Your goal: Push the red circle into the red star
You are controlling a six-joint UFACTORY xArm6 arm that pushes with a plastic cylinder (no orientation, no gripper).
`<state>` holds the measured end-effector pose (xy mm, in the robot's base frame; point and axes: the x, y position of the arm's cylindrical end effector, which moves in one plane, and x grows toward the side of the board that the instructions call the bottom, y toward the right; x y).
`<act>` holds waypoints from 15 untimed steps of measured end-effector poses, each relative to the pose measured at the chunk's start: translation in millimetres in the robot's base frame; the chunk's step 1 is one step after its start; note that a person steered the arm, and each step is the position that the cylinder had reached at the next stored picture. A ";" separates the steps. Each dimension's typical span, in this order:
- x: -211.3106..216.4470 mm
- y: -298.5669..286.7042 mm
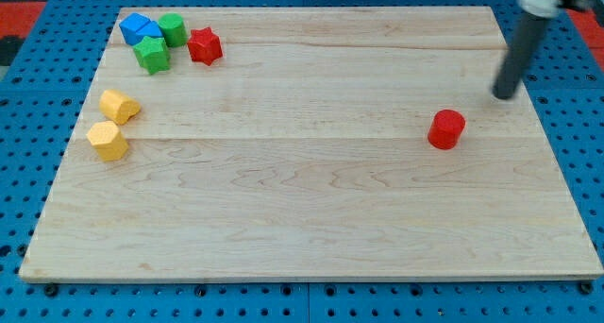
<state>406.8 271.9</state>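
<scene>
The red circle [446, 129] stands on the wooden board at the view's right, a little above the middle height. The red star [204, 46] sits at the view's top left, far from the circle. My tip [506, 96] is at the end of the dark rod that comes down from the view's top right corner. It rests on the board up and to the right of the red circle, a short gap apart, not touching it.
Next to the red star are a green cylinder [172, 27], a green star-like block [152, 55] and a blue block [140, 28]. Two yellow blocks [119, 106] [108, 140] lie at the left edge. The wooden board [302, 219] lies on a blue pegboard.
</scene>
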 end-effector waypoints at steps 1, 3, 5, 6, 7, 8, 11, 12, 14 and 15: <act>30.6 -70.7; -6.8 -171.7; 43.1 -235.5; -10.9 -320.3; -38.0 -344.9; 26.8 -315.1; -42.7 -388.1; -29.7 -344.0; -97.9 -429.4; -62.3 -404.6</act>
<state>344.5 -132.7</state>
